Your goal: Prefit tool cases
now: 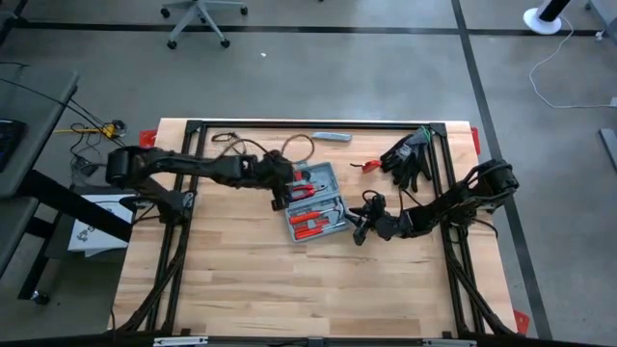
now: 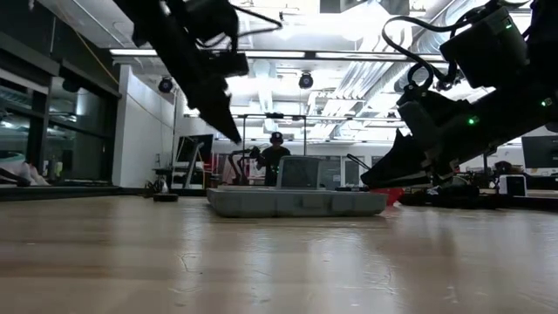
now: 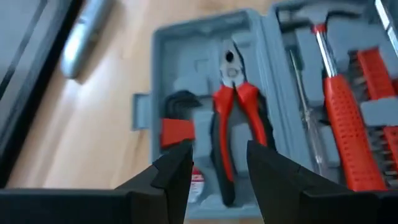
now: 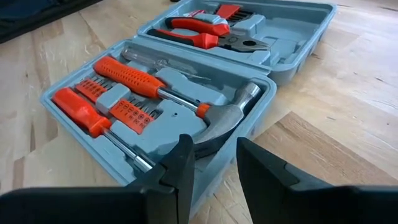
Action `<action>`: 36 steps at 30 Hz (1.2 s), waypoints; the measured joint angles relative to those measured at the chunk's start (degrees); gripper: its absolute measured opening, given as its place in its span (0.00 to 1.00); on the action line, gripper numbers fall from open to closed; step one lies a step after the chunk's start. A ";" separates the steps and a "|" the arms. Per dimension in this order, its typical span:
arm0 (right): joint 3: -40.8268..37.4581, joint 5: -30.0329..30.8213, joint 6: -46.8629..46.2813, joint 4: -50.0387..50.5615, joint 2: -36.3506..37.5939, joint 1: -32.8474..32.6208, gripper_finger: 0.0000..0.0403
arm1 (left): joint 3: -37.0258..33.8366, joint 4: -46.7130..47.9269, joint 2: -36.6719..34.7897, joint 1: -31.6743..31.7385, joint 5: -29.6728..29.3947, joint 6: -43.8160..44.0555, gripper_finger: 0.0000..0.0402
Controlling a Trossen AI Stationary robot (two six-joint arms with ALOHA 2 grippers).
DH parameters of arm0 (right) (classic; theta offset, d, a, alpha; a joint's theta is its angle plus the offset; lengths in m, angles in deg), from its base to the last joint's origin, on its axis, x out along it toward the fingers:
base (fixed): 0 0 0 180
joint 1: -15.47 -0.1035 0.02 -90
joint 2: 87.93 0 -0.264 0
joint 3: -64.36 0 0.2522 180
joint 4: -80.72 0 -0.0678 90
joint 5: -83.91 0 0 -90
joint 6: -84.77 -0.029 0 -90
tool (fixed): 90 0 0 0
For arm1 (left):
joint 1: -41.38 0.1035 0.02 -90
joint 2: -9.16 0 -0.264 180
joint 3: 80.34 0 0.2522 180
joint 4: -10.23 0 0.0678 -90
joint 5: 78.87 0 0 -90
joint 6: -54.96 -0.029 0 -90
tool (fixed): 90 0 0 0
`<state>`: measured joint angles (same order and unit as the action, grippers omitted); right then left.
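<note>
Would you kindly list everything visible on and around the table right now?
Blue-grey moulded plastic tool case: one, lying open flat at table centre.
Red-handled pliers: one, in the case half near the left arm.
Red-handled hammer: one, in the other half.
Red-handled screwdriver: one, beside the hammer.
Slim grey bar: one, far table edge.
Black gloves: far right corner.
Left tool: open, above pliers.
Right tool: open, at hammer end.

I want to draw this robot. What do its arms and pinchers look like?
Both arms are black and jointed, with black cables looping along them. The left gripper and right gripper each have two flat, dark, wedge-shaped fingers. In the low view, tiny green lights glow on the right arm.
</note>
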<state>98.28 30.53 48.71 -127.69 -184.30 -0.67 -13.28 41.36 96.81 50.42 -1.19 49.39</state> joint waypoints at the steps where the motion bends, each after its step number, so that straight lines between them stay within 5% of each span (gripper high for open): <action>1: 0.00 0.00 -0.06 0.00 0.00 0.00 0.28 | 0.00 -0.83 1.53 -0.28 -0.11 -0.31 0.36; 9: 0.00 0.00 -0.10 0.15 0.00 0.00 0.28 | 0.00 -2.74 12.22 -0.33 -4.14 0.31 0.36; 17: 0.00 0.03 -0.10 0.15 0.00 0.00 0.28 | 0.37 -3.66 15.52 0.33 -3.87 2.16 0.35; 25: 0.00 0.03 -0.13 0.15 0.00 0.00 0.28 | 0.26 -3.06 15.85 1.95 2.60 2.86 0.07; 36: 0.00 0.03 -0.49 0.94 0.00 0.00 0.28 | -0.02 -5.38 14.30 1.16 1.06 2.00 0.04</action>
<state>98.28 30.56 48.22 -126.75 -184.30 -0.67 -13.30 35.97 111.11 51.58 -0.13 51.39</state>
